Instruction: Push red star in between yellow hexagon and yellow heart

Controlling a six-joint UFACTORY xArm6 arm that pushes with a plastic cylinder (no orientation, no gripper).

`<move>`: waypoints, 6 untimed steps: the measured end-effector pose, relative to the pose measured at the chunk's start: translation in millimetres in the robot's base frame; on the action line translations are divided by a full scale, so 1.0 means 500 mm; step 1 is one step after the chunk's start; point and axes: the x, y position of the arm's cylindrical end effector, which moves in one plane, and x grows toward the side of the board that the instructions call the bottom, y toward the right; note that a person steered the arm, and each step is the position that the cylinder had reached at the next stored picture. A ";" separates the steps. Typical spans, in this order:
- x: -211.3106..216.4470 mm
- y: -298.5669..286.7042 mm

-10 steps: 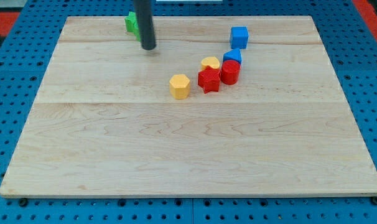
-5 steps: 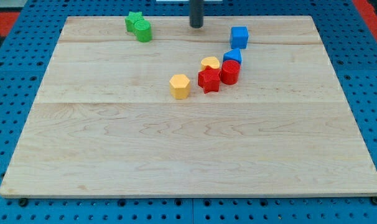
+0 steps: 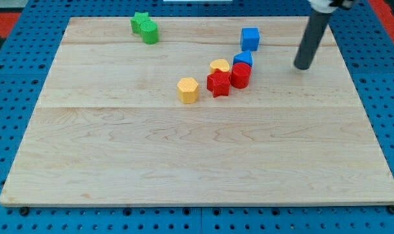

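The red star [image 3: 218, 84] lies near the board's middle, touching the yellow heart [image 3: 219, 65] just above it. The yellow hexagon [image 3: 188, 90] sits apart to the star's left. A red cylinder [image 3: 240, 75] touches the star's right side. My tip [image 3: 303, 66] is at the view's right, well to the right of the red cylinder and touching no block.
A blue block [image 3: 243, 59] sits against the red cylinder's top, and a blue cube [image 3: 249, 38] stands above it. Two green blocks [image 3: 144, 27] lie near the board's top left. The wooden board [image 3: 119, 162] rests on a blue pegboard.
My tip has swept from the top left near the green blocks, across the top edge, to the right side of the board. No block has moved.
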 end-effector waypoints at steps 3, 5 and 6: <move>0.099 -0.238; 0.135 -0.253; 0.137 -0.163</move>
